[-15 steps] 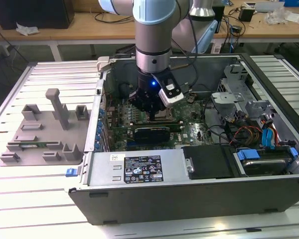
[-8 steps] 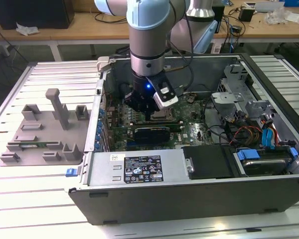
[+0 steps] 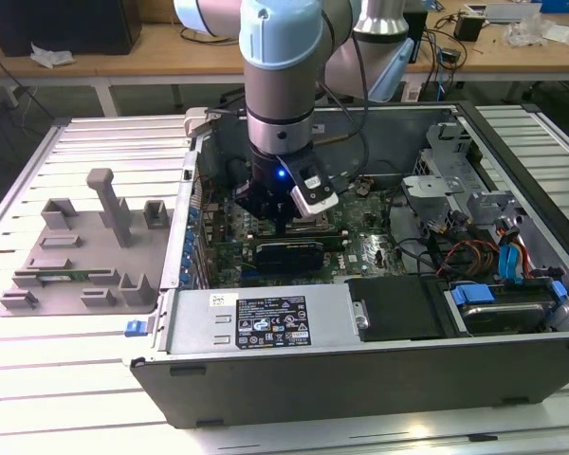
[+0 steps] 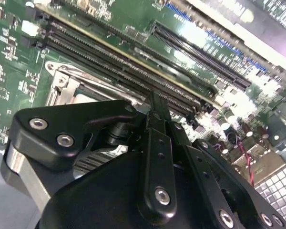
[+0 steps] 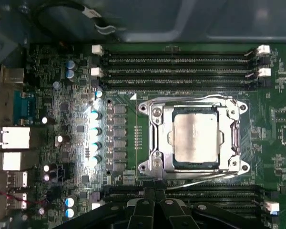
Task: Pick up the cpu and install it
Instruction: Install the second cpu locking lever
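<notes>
In the exterior view the arm reaches straight down into the open computer case (image 3: pixel 379 379), its gripper (image 3: pixel 286 226) low over the motherboard (image 3: pixel 375 248), with a grey parts tray (image 3: pixel 85 256) lying outside the case at nine o'clock. In the second wrist view the gripper's black fingers (image 4: pixel 157 138) are drawn close together, gripping nothing, just above the memory slots (image 4: pixel 133 71). In the first wrist view the cpu (image 5: pixel 195 137) sits flat inside the socket frame (image 5: pixel 155 138), with the gripper's linkage at six o'clock of it and apart from it.
</notes>
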Controlling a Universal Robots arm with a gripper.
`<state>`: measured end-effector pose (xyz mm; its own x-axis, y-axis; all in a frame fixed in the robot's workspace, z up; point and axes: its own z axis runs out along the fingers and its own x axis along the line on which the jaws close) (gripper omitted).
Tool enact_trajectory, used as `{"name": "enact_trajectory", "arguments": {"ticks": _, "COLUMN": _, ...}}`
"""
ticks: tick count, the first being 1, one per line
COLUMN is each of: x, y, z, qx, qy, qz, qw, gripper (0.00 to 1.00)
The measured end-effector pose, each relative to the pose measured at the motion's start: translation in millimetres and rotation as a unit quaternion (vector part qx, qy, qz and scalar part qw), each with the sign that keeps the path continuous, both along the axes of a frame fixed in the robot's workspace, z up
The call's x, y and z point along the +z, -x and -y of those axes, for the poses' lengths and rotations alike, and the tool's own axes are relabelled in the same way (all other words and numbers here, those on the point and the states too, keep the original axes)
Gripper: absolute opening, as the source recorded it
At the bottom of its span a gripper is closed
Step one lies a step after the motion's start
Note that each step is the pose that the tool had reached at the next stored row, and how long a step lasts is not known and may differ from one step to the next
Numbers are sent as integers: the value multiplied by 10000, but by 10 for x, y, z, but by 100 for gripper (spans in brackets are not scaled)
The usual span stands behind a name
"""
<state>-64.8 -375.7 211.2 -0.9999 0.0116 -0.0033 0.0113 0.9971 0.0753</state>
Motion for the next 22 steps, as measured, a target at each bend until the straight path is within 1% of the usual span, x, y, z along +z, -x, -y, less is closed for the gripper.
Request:
{"name": "enact_trajectory", "arguments": {"ticks": 1, "x": -5, "y": 0, "z": 1, "qx": 0, "qy": -27, "qz": -1, "qw": 10000, "gripper": 11}}
{"name": "enact_trajectory", "arguments": {"ticks": 3, "x": -19, "y": 1, "z": 1, "qx": 0, "qy": -218, "qz": 0, "qw": 9998, "gripper": 11}}
{"name": "enact_trajectory", "arguments": {"ticks": 4, "x": -23, "y": 2, "z": 1, "qx": 0, "qy": -268, "qz": 0, "qw": 9996, "gripper": 11}}
{"name": "enact_trajectory", "arguments": {"ticks": 6, "x": -38, "y": 8, "z": 2, "qx": -1, "qy": -332, "qz": 0, "qw": 9994, "gripper": 11}}
{"name": "enact_trajectory", "arguments": {"ticks": 8, "x": -46, "y": 8, "z": 6, "qx": 0, "qy": -351, "qz": 0, "qw": 9994, "gripper": 11}}
{"name": "enact_trajectory", "arguments": {"ticks": 11, "x": -46, "y": 8, "z": 10, "qx": 0, "qy": -352, "qz": 0, "qw": 9994, "gripper": 11}}
{"name": "enact_trajectory", "arguments": {"ticks": 14, "x": -46, "y": 8, "z": 29, "qx": 0, "qy": -378, "qz": 0, "qw": 9993, "gripper": 11}}
{"name": "enact_trajectory", "arguments": {"ticks": 15, "x": -46, "y": 7, "z": 48, "qx": 0, "qy": -392, "qz": 0, "qw": 9992, "gripper": 11}}
{"name": "enact_trajectory", "arguments": {"ticks": 17, "x": -46, "y": 6, "z": 72, "qx": 0, "qy": -407, "qz": 0, "qw": 9992, "gripper": 11}}
{"name": "enact_trajectory", "arguments": {"ticks": 18, "x": -45, "y": 5, "z": 96, "qx": 0, "qy": -420, "qz": 0, "qw": 9991, "gripper": 11}}
{"name": "enact_trajectory", "arguments": {"ticks": 19, "x": -45, "y": 4, "z": 109, "qx": 0, "qy": -436, "qz": 0, "qw": 9990, "gripper": 11}}
{"name": "enact_trajectory", "arguments": {"ticks": 20, "x": -44, "y": 4, "z": 113, "qx": 0, "qy": -466, "qz": 0, "qw": 9989, "gripper": 11}}
{"name": "enact_trajectory", "arguments": {"ticks": 21, "x": -44, "y": 4, "z": 117, "qx": 0, "qy": -578, "qz": 0, "qw": 9983, "gripper": 11}}
{"name": "enact_trajectory", "arguments": {"ticks": 22, "x": -45, "y": 4, "z": 122, "qx": 1, "qy": -650, "qz": 0, "qw": 9979, "gripper": 11}}
